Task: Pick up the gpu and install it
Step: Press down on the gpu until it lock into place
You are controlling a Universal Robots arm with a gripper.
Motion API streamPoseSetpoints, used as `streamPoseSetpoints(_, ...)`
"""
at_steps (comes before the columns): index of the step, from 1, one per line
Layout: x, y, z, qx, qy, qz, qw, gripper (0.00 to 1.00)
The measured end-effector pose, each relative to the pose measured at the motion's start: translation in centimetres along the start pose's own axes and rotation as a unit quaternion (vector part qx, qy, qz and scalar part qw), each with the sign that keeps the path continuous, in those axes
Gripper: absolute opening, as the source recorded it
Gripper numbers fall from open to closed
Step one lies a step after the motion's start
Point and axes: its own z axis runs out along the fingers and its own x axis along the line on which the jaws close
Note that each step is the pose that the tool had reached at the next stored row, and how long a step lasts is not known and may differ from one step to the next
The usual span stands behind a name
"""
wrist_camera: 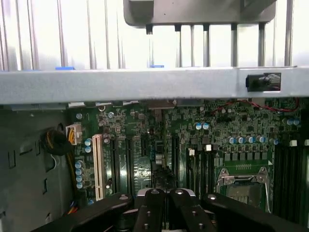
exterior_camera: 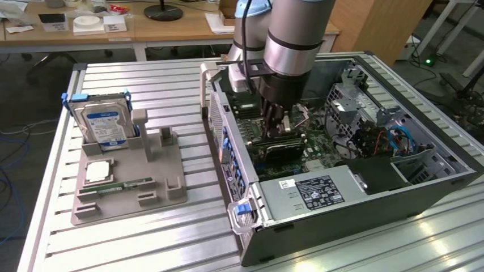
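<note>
**While I am reaching into the case, the install step is running**

The bench point(exterior_camera: 151, 79) is carrying the open computer case point(exterior_camera: 423, 187), and I am working deep inside it, over the motherboard point(wrist_camera: 231, 140). By my judgement the pickup is behind me and I am seating the card. The gpu point(exterior_camera: 284, 149) is sitting dark and low on the board, directly beneath my jaws point(exterior_camera: 278, 127) and touching or nearly touching their tips. My jaws are pressed together. I cannot tell whether they are pinching the card's top edge or only bearing on it. This step is calling for the card's edge to line up squarely with its slot, followed by a straight, even push.
</note>
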Motion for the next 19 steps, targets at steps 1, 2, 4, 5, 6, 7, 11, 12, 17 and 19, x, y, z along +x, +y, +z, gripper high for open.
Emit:
streamPoseSetpoints(1, 0.0, 0.18, -0.01, -0.0012, 0.0001, 0.000, 1.0000, 0.10)
streamPoseSetpoints(2, 0.0, 0.35, 0.00, -0.0019, 0.0001, 0.000, 1.0000, 0.10)
streamPoseSetpoints(4, 0.0, 0.73, -0.02, -0.0027, 0.0002, 0.000, 1.0000, 0.10)
streamPoseSetpoints(5, -0.1, 0.93, -0.02, -0.0030, 0.0002, 0.000, 1.0000, 0.10)
streamPoseSetpoints(6, -0.1, 1.16, -0.02, -0.0036, 0.0002, 0.000, 1.0000, 0.10)
streamPoseSetpoints(7, -0.1, 1.41, -0.03, -0.0038, 0.0002, 0.000, 1.0000, 0.10)
streamPoseSetpoints(11, -0.2, 2.43, -0.11, -0.0039, 0.0020, -0.001, 1.0000, 0.10)
streamPoseSetpoints(12, -0.2, 2.86, -0.12, -0.0038, 0.0034, -0.001, 1.0000, 0.10)
streamPoseSetpoints(17, -0.5, 3.27, -0.14, -0.0024, 0.0056, -0.004, 1.0000, 0.10)
streamPoseSetpoints(19, -0.6, 3.28, -0.14, -0.0025, 0.0057, -0.007, 1.0000, 0.10)
